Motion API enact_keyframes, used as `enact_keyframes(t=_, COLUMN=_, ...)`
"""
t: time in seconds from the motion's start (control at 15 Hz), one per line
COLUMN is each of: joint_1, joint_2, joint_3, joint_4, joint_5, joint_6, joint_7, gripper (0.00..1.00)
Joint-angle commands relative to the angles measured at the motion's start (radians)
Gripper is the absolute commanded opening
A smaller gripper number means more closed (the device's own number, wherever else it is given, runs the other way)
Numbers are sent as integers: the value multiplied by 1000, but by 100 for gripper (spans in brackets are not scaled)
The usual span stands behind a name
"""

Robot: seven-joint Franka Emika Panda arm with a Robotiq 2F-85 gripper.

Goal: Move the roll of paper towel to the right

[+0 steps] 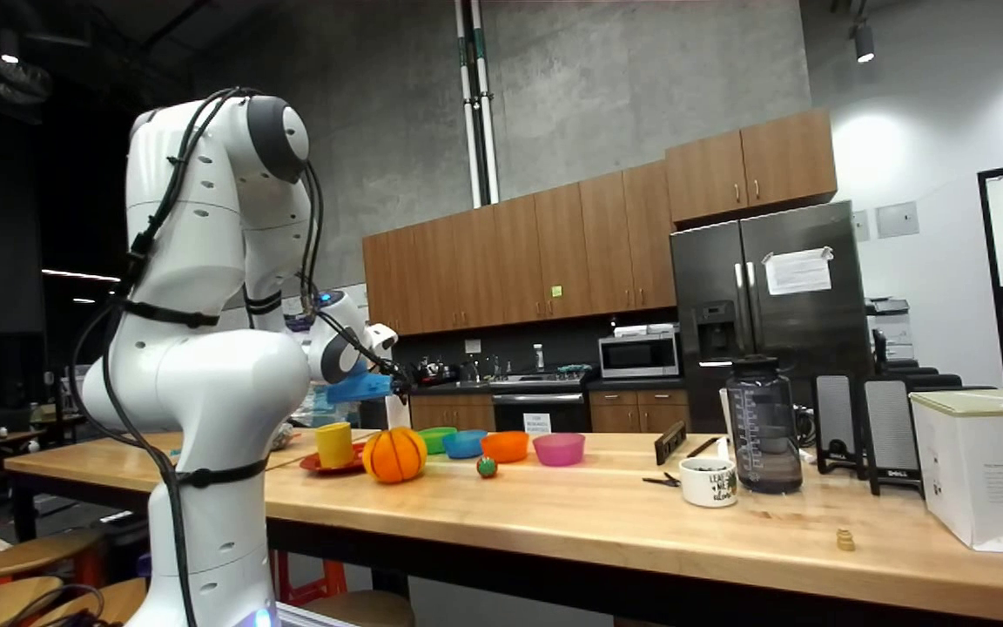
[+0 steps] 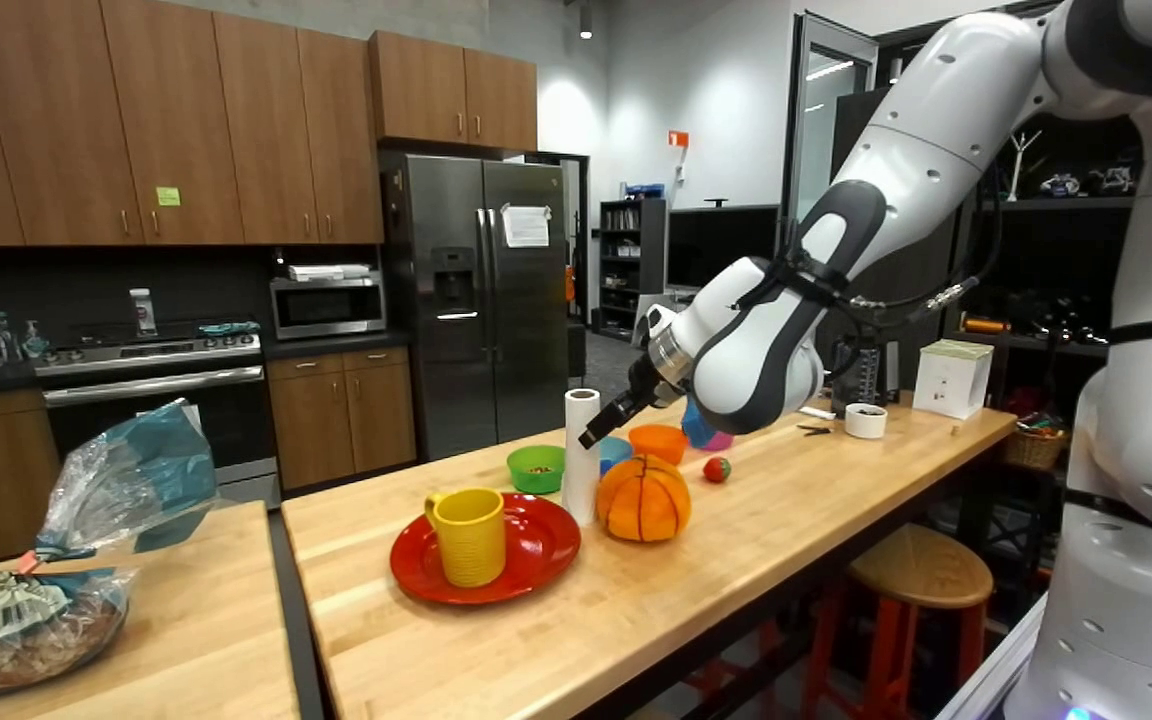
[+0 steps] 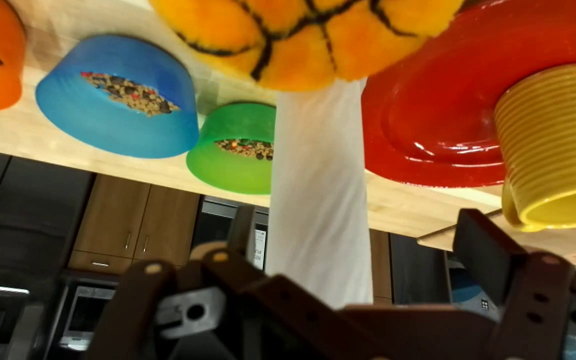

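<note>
The roll of paper towel (image 2: 581, 475) is a tall white cylinder with a dark hollow core at its top. It stands upright on the wooden table, close to the orange pumpkin-like thing (image 2: 644, 498) and the red plate (image 2: 548, 560). In an exterior view the roll (image 1: 398, 413) is partly hidden behind the pumpkin. My gripper (image 2: 596, 430) is at the roll's upper part. In the wrist view, which stands upside down, the open gripper (image 3: 365, 240) has the roll (image 3: 320, 190) between its fingers, nearer the image-left finger. A gap shows on the image-right side. Contact cannot be told.
A yellow mug (image 2: 471, 540) stands on the red plate. Green (image 2: 536, 472), blue (image 2: 615, 452), orange (image 2: 658, 443) and pink (image 1: 559, 449) bowls stand in a row beyond the roll. A strawberry (image 2: 717, 469) lies nearby. A white cup (image 1: 708, 482), bottle (image 1: 763, 427) and white box (image 1: 989, 479) stand farther along.
</note>
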Motion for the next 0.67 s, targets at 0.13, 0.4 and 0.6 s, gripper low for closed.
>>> enact_keyframes(t=0.13, joint_1=8, joint_2=57, joint_3=0, joint_4=80, joint_5=58, joint_6=-2, joint_7=-76, gripper=100)
enact_keyframes(t=0.4, joint_1=25, joint_2=102, joint_3=-10, joint_4=110, joint_5=64, joint_6=1, joint_7=-86, gripper=89)
enact_keyframes(t=0.6, joint_1=44, joint_2=119, joint_3=-27, joint_4=119, joint_5=81, joint_6=1, joint_7=-98, gripper=61)
